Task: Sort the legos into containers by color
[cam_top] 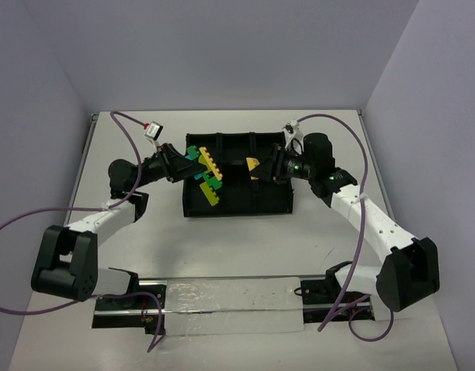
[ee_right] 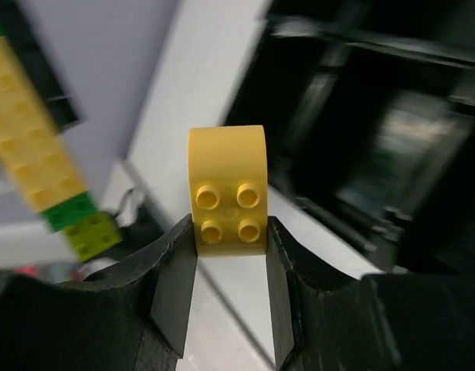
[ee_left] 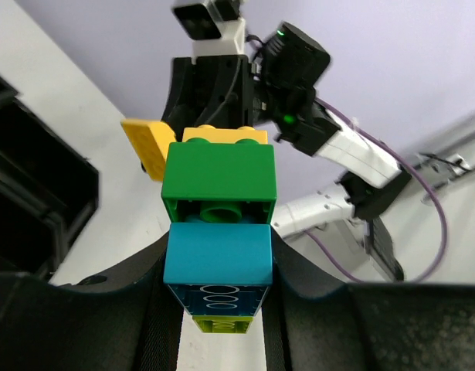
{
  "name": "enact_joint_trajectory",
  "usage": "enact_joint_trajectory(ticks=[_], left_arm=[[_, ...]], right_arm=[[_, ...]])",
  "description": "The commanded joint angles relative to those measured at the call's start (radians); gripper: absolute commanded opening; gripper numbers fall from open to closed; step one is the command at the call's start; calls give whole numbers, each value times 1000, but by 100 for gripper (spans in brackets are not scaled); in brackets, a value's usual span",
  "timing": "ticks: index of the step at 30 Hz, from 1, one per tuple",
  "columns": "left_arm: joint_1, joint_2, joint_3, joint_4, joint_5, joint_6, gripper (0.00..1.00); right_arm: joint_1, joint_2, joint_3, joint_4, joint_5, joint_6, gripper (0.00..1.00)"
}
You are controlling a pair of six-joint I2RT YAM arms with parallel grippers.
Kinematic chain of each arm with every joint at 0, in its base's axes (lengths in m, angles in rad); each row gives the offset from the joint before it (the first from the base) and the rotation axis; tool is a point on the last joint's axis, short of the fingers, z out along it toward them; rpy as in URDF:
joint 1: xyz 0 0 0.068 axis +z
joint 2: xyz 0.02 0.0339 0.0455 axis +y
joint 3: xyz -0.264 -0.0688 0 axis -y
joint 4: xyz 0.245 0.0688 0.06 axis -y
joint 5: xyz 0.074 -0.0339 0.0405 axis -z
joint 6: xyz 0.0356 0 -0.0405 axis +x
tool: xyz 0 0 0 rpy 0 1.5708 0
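My left gripper (cam_top: 183,164) is shut on a stuck-together lego cluster (cam_top: 207,177) of yellow, green, teal and lime bricks, held in the air over the left part of the black divided tray (cam_top: 276,202). In the left wrist view the teal brick (ee_left: 218,253) sits between the fingers, with a green brick (ee_left: 218,182) above it. My right gripper (cam_top: 266,167) is shut on a single yellow brick (cam_top: 252,163) over the tray's middle. The same yellow brick (ee_right: 227,189) shows studs-up between the fingers in the right wrist view, and the cluster (ee_right: 38,166) shows at the left there.
A clear plastic sheet on a black rail (cam_top: 229,305) lies at the table's near edge between the arm bases. Purple cables (cam_top: 129,135) loop over both sides of the table. Grey walls stand close at the left, back and right.
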Motion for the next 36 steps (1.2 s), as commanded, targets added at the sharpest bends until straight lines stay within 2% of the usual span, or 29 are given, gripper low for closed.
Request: enact_joint_trajectory(ticks=[1, 3, 4, 10, 13, 14, 15, 16, 18, 21, 25, 32, 36], left_arm=[[31, -121, 69, -357, -94, 276, 0], [25, -170, 126, -634, -176, 433, 0], [23, -186, 141, -685, -195, 461, 0], [22, -184, 159, -694, -192, 450, 0], [22, -155, 151, -636, -162, 419, 0], [21, -141, 149, -611, -154, 409, 0], [20, -124, 148, -589, -146, 394, 0], [20, -112, 145, -569, -138, 381, 0], [20, -91, 143, -496, -103, 341, 0], [17, -44, 145, -414, -50, 301, 0], [19, -8, 134, -322, -2, 252, 0], [8, 42, 117, -87, 120, 112, 0], [-9, 67, 122, 19, 168, 58, 0]], right_arm=[[-11, 9, 61, -274, 487, -140, 0], [-11, 29, 46, -295, 598, -152, 0], [-11, 52, 43, -298, 618, -156, 0], [-11, 212, 83, -302, 661, -166, 3], [-11, 233, 94, -297, 673, -172, 17], [-11, 230, 92, -287, 668, -175, 40], [-10, 227, 92, -283, 664, -179, 56], [-10, 219, 96, -283, 665, -183, 62], [-9, 207, 101, -291, 662, -192, 70], [-10, 163, 103, -286, 620, -201, 72], [-11, 86, 96, -260, 501, -217, 71], [-11, -80, 18, 14, -1, -216, 71], [-10, -84, 21, 115, -212, -176, 77]])
